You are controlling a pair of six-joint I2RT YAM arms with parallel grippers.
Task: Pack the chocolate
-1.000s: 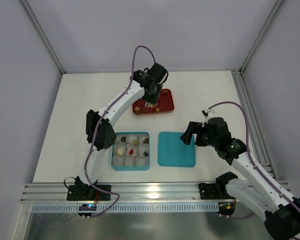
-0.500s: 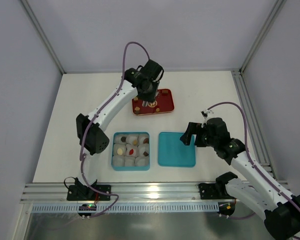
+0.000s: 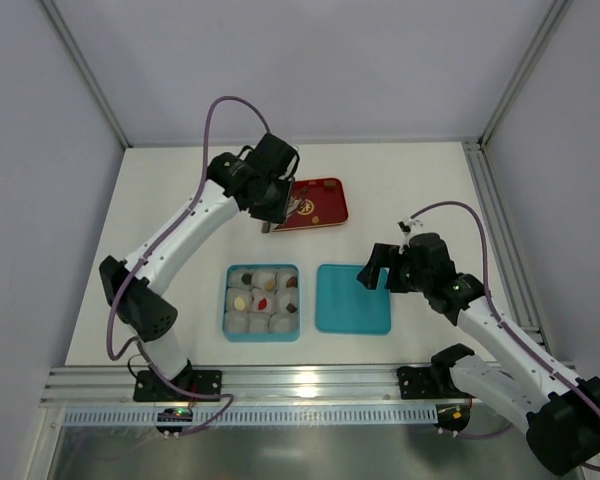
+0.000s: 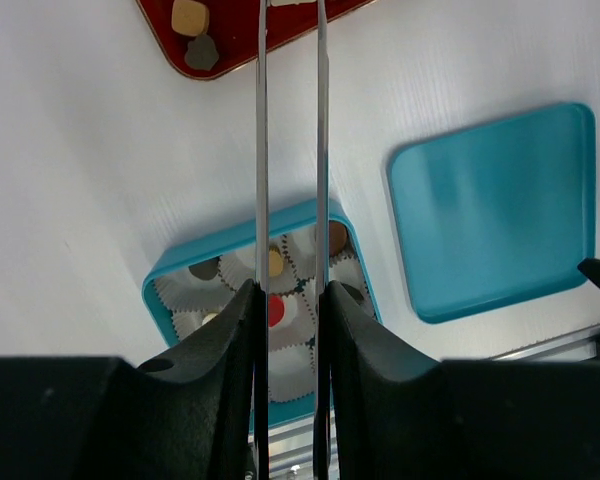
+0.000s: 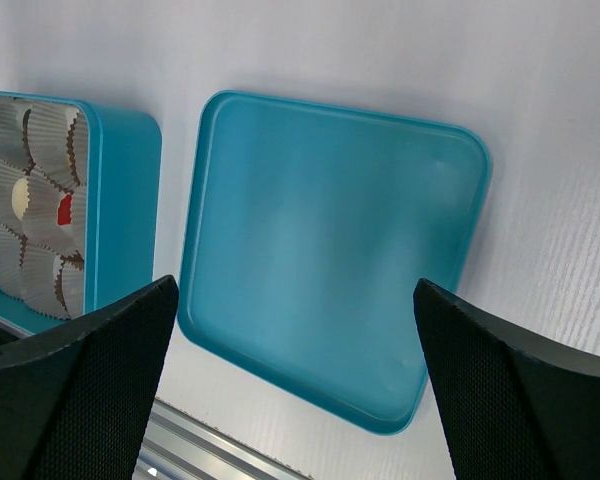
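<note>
Seemingly the narrowed left claw (image 4: 291, 8) pinches a pair of metal tongs (image 4: 291, 2) between its tips; the right claw (image 5: 295, 290) gapes wide.

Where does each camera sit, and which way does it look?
Top external: fixed above and behind the arm bases, looking down at the table; left arm and right arm show.
Left wrist: on the left arm, looking down past its narrow jaws at the teal box, red tray beyond.
Right wrist: on the right arm, looking down between its wide jaws at the teal lid.
Shared: both wrist views hold the teal box and teal lid.
</note>
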